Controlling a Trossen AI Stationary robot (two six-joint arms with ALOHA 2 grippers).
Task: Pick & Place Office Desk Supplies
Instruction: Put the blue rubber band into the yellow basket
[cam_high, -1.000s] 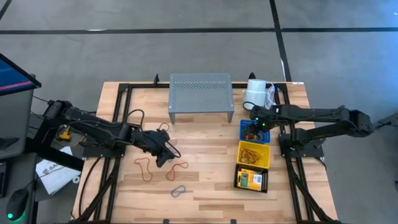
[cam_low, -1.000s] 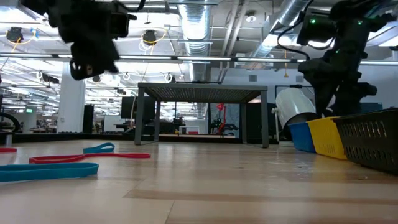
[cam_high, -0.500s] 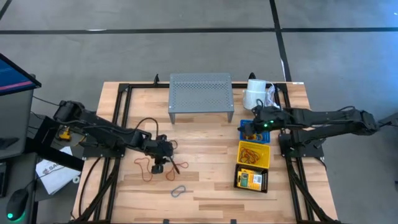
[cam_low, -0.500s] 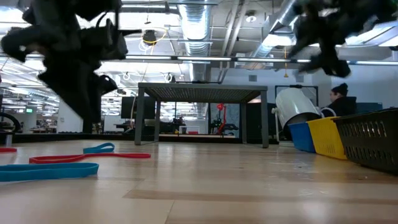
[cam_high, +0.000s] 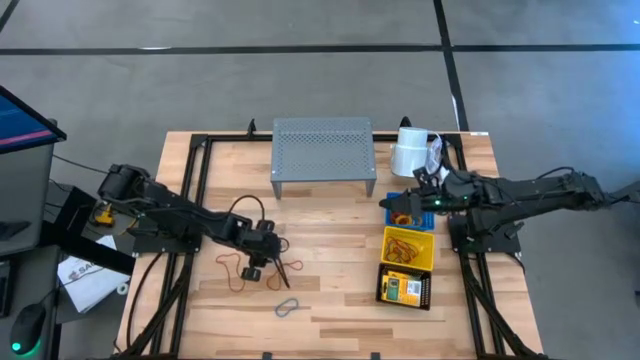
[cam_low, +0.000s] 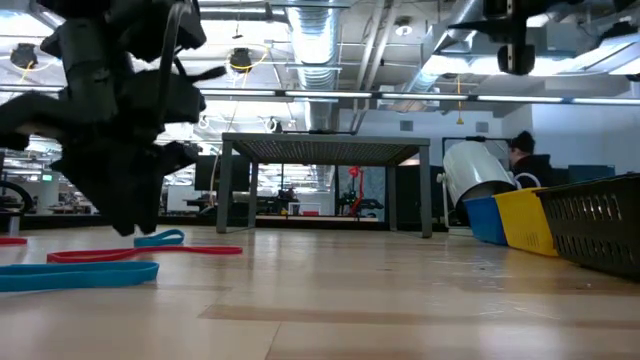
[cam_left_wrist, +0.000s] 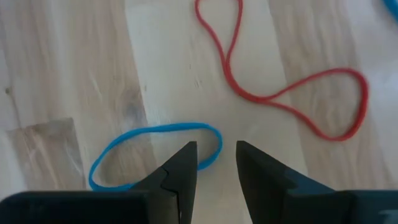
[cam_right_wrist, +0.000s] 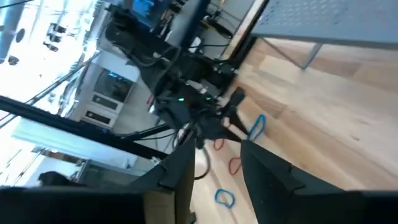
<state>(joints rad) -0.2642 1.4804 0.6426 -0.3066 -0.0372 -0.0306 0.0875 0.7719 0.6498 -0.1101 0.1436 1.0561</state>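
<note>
The left gripper (cam_left_wrist: 216, 163) hangs over the wooden table (cam_left_wrist: 74, 68) with its fingers (cam_left_wrist: 181, 168) apart above the blue loop (cam_left_wrist: 152, 152), and the red loop (cam_left_wrist: 292, 93) lies near.

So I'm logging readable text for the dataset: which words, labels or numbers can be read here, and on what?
None can be read.
Crayon box in the black basket: print too small.
White sheet beside the table's left edge: dark lettering, too small.
Monitor at far left: nothing legible.

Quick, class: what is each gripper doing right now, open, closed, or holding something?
Left gripper: open, empty, just above the blue loop.
Right gripper: open, empty, raised over the blue basket.
</note>
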